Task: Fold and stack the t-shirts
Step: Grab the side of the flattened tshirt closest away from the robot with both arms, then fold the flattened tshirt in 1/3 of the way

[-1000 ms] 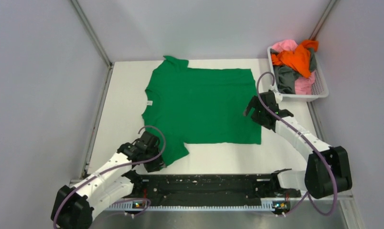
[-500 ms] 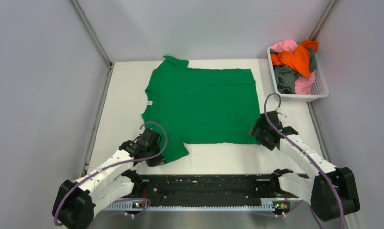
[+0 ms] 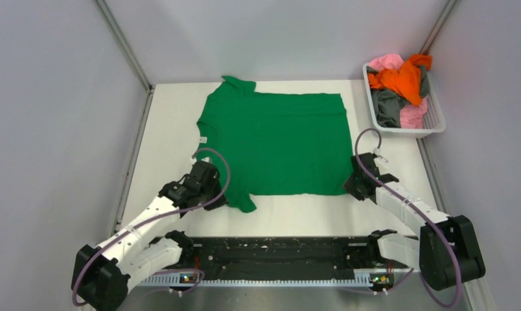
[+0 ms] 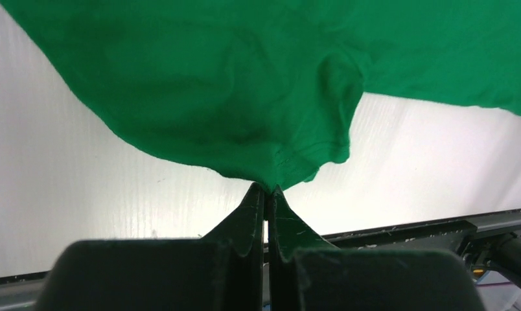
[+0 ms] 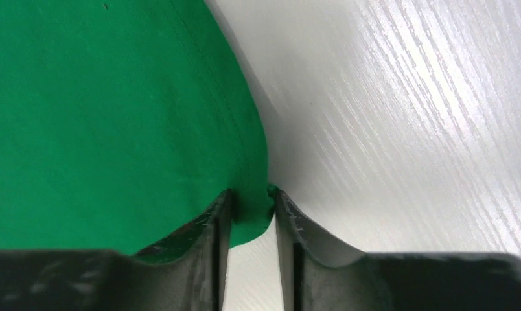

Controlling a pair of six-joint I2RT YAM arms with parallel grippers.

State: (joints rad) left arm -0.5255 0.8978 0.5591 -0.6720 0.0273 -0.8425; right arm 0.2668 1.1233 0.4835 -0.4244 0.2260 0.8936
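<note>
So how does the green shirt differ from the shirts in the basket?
The green shirt lies flat on the table; the basket shirts are crumpled in a heap. The green shirt is alone; the basket shirts, orange, pink and grey, overlap. The left gripper and right gripper are at the green shirt's near edge, none at the basket. All are cloth.

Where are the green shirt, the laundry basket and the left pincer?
green shirt point(image 3: 277, 142): top view, middle of its body.
laundry basket point(image 3: 413, 133): top view, near rim.
left pincer point(image 4: 266, 192): left wrist view, between closed fingertips.

Orange t-shirt covers much of the grey t-shirt.
</note>
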